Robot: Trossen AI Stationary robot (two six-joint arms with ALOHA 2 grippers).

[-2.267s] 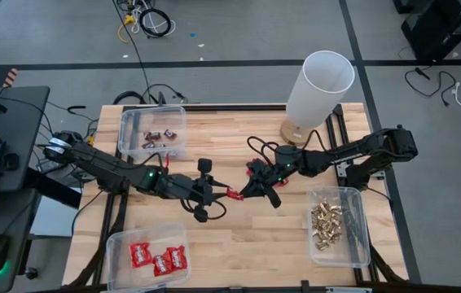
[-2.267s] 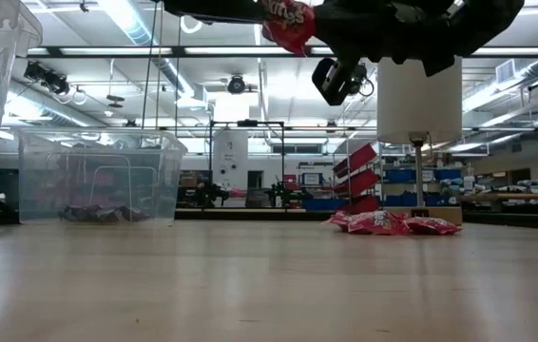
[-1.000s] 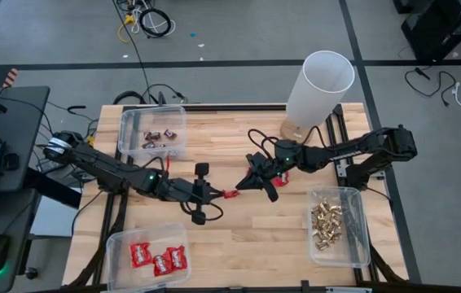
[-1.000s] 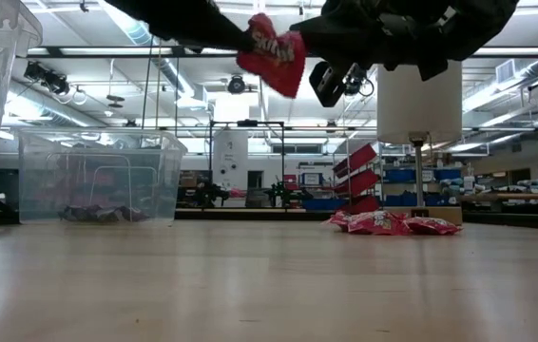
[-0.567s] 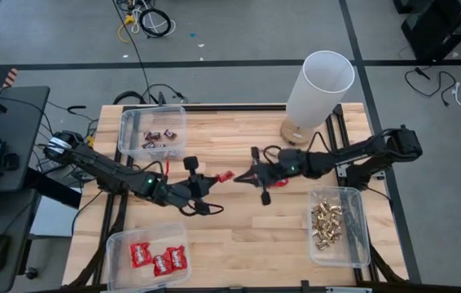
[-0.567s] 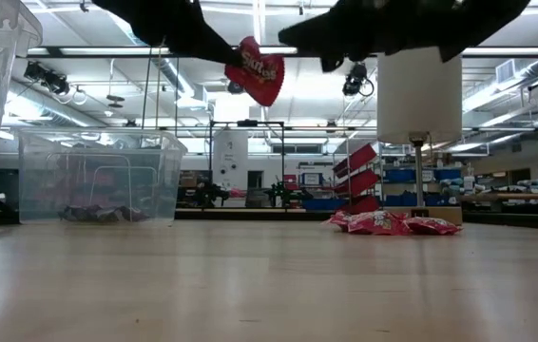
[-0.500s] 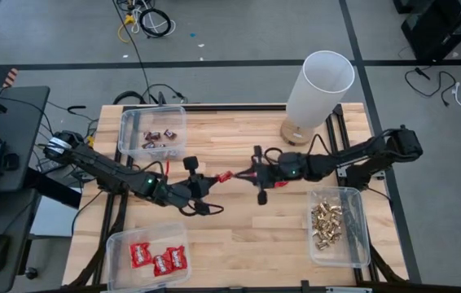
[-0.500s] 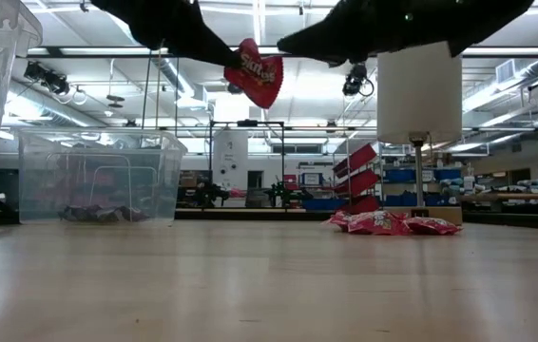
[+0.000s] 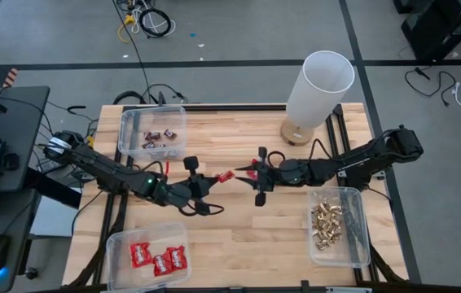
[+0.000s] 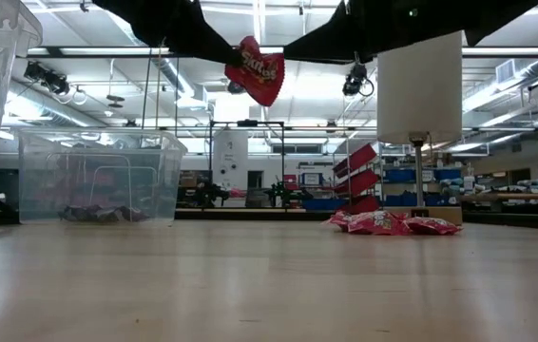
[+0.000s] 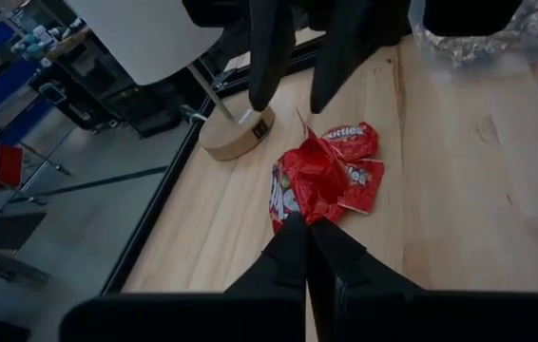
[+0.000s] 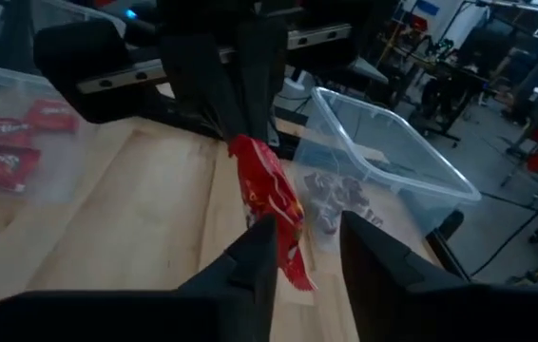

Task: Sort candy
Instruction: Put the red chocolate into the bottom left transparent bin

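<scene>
crinkly glossy red packet (image 10: 255, 68) pinched by left gripper (image 9: 213, 180), right gripper (image 9: 247, 173) apparently parted

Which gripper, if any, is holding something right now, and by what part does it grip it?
The left gripper holds a red candy packet above the table, pinched at one end. The right gripper is open around it and holds nothing.

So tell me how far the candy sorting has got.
Done: red packets lie in the near-left bin, dark mini bars in the far-left bin, gold pieces in the right bin. In hand: the left gripper is shut on one red packet held above mid-table, with the right gripper open beside it. Left: a few loose red packets by the lamp's base.
</scene>
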